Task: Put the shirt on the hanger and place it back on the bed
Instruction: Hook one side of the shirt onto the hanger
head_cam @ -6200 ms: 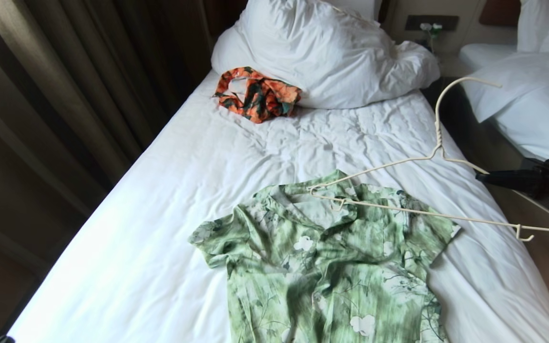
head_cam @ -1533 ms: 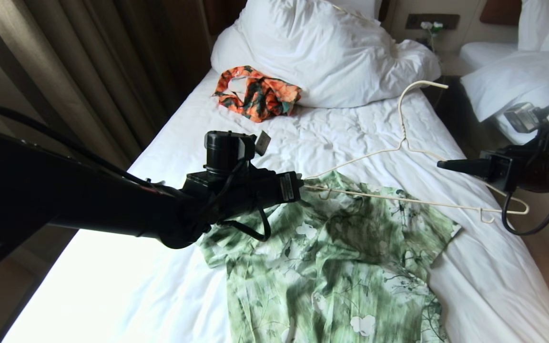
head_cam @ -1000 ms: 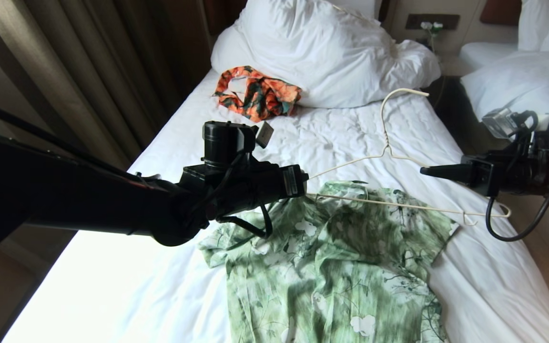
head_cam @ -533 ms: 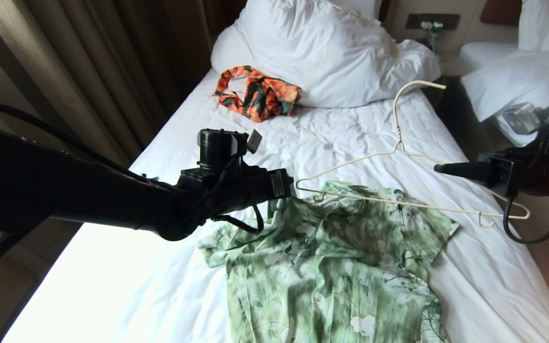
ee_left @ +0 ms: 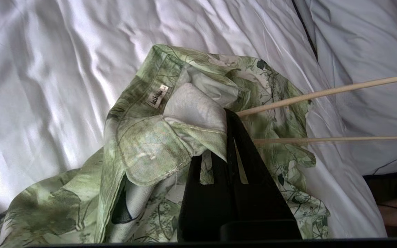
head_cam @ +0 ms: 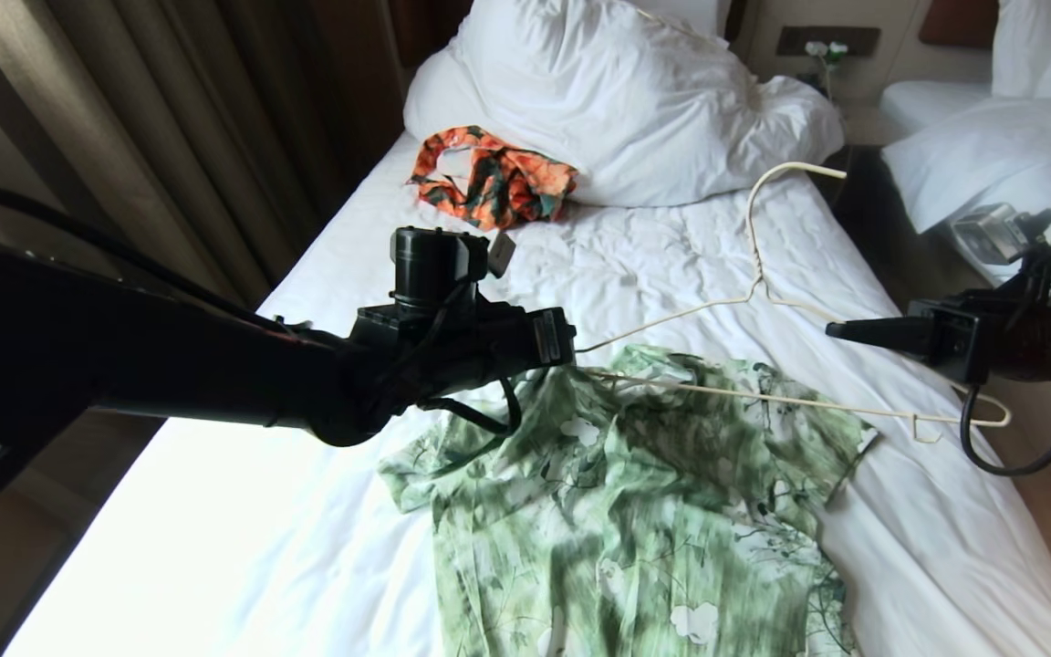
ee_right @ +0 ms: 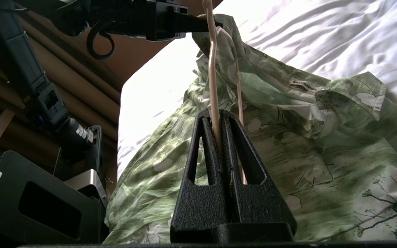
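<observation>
Left gripper (ee_left: 227,113) clamps one shirt (head_cam: 635,511) collar; right gripper (ee_right: 217,117) pinches one hanger (head_cam: 763,292) over bed (head_cam: 215,511), hanger tip inside collar.

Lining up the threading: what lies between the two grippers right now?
In the head view, only the hanger spans from the right gripper to the left gripper, over the shirt collar.

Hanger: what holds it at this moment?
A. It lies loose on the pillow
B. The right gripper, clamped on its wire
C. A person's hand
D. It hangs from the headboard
B: in the right wrist view the right gripper is shut on the hanger wire, whose far end reaches into the shirt collar, which the left gripper pinches.
</observation>
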Controlling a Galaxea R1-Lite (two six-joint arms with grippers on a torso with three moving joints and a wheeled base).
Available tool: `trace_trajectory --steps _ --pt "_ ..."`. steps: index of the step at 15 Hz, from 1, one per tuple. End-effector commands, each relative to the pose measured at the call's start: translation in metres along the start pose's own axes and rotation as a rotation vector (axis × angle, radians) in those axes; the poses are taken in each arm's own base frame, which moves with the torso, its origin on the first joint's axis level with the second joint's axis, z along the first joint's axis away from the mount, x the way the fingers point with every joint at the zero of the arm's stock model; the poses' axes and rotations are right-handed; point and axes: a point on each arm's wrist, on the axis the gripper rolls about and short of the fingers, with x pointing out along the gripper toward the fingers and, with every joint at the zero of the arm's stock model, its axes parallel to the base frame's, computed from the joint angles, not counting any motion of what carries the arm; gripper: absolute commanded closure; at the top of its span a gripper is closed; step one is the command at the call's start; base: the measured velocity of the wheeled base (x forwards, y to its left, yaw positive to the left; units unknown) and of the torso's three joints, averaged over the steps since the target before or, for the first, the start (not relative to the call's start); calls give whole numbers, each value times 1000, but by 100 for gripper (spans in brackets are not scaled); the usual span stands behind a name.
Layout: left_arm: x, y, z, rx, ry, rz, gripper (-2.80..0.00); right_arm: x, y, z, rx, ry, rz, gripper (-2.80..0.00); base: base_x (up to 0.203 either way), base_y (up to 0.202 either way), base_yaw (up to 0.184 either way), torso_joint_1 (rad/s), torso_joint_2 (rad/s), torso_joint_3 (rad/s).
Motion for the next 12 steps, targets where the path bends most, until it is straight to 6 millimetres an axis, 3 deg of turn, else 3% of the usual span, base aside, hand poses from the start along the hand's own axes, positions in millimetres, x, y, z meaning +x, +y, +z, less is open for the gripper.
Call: trace_trajectory --steps 1,9,12 --pt "-5 -15 1 10 -9 -34 0 8 4 3 -12 5 33 0 0 0 0 0 0 0" --pt "-37 -83 14 49 -44 -206 0 35 16 7 -49 19 119 0 0 0 0 0 0 0" --pt "-60 -113 11 54 -26 -290 0 48 27 11 -109 14 164 0 0 0 0 0 0 0"
